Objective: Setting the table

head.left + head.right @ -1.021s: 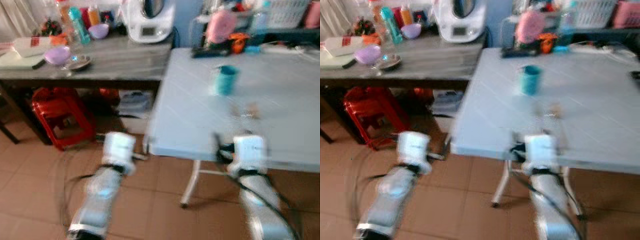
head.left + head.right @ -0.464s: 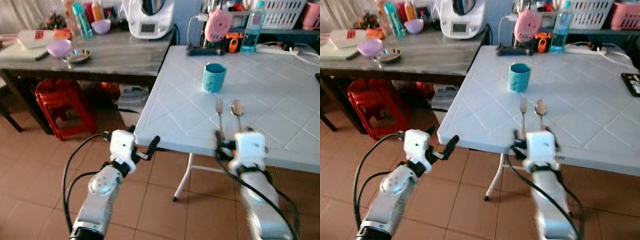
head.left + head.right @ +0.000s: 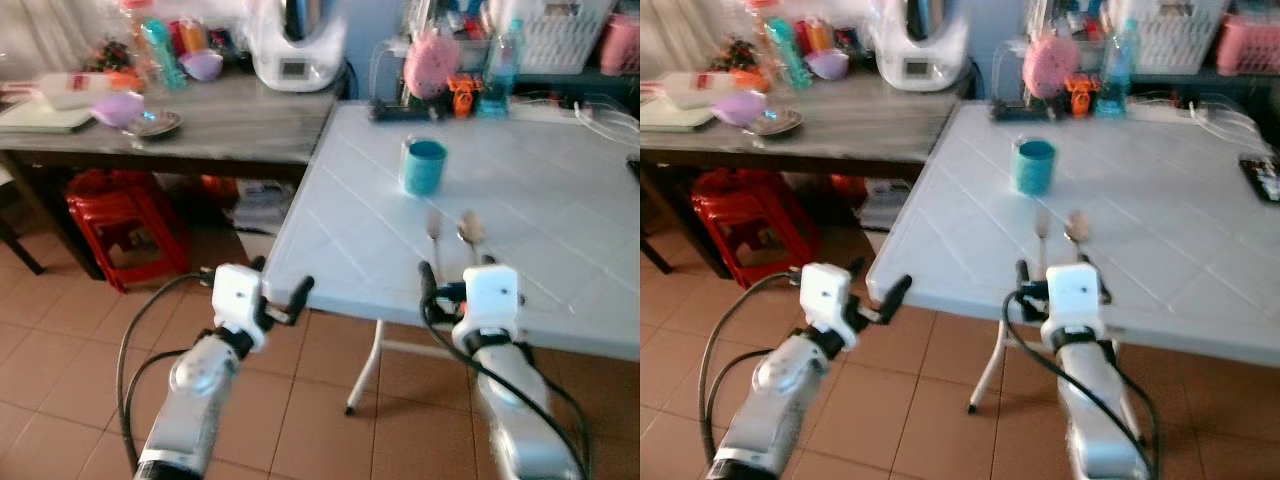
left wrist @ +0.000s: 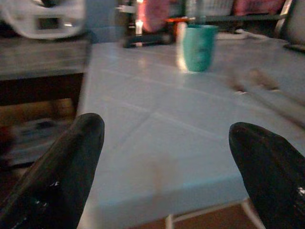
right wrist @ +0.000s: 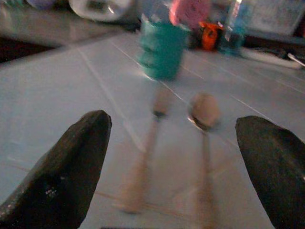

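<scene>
Two utensils, a metal fork (image 3: 1042, 228) and a metal spoon (image 3: 1076, 226), are laid side by side on the pale blue table (image 3: 1160, 230) near the teal cup (image 3: 1033, 166), unchanged from a moment ago (camera shifted slightly), while the empty left gripper (image 4: 162, 157) and right gripper (image 5: 171, 157) are held open-fingered, so one setting appears laid.

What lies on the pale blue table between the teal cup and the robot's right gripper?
A fork and a spoon lie side by side between the teal cup and the right gripper, on the pale blue table. The right wrist view shows it best.
</scene>
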Motion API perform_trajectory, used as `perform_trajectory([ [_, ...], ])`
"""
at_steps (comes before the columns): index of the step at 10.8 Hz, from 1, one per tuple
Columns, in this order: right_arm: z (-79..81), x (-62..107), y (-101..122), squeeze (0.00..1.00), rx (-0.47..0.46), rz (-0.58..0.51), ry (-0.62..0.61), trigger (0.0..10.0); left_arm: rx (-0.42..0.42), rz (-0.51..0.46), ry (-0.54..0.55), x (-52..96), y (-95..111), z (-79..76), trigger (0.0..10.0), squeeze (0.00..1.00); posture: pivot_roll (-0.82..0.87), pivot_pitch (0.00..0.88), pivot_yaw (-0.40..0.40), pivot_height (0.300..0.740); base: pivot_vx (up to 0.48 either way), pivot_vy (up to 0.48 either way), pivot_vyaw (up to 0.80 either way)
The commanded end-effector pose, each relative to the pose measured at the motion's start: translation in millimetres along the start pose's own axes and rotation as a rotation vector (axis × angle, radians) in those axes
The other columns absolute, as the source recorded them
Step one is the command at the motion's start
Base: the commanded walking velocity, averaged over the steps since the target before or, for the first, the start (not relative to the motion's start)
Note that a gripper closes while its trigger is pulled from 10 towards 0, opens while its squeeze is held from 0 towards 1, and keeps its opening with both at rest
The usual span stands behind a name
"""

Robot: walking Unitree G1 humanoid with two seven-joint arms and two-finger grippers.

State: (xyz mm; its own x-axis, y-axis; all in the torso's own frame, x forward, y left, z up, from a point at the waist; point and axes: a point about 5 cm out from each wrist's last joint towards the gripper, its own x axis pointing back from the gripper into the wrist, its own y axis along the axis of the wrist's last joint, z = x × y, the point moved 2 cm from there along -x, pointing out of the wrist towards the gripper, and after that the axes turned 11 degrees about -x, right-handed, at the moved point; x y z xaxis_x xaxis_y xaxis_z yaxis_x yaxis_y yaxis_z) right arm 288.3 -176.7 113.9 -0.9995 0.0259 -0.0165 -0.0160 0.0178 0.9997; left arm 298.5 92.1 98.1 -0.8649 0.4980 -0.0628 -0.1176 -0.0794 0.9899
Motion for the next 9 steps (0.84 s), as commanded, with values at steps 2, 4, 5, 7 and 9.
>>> perform_trajectory([
  [2,7.4,-1.4,1,0.00,-0.019,-0.006,0.011,10.0,-0.024,0.009,0.006,3.3,0,8.9,10.0,0.00,0.04,0.011,0.081,0.740,0.276,0.000,0.00],
  [4,8.2,-1.5,0,0.00,-0.022,-0.004,0.010,10.0,-0.025,0.008,0.016,3.0,1,8.7,10.0,0.00,0.04,0.011,0.084,0.740,0.000,0.000,0.00],
  [5,8.5,-0.7,-1,0.00,-0.023,0.000,0.012,10.0,-0.013,0.011,0.001,4.2,-1,6.9,10.0,0.00,0.04,0.013,0.084,0.740,0.000,0.000,0.00],
  [7,9.2,0.1,-3,0.00,-0.028,0.011,0.010,10.0,-0.035,0.013,-0.078,10.6,-5,0.4,10.0,0.00,0.04,0.019,0.081,0.740,0.000,0.000,0.00],
  [9,3.7,-7.1,-3,0.00,-0.073,0.033,-0.027,10.0,-0.051,0.036,-0.175,18.5,-13,-3.4,10.0,0.00,0.04,0.028,0.079,0.740,0.000,0.000,0.00],
])
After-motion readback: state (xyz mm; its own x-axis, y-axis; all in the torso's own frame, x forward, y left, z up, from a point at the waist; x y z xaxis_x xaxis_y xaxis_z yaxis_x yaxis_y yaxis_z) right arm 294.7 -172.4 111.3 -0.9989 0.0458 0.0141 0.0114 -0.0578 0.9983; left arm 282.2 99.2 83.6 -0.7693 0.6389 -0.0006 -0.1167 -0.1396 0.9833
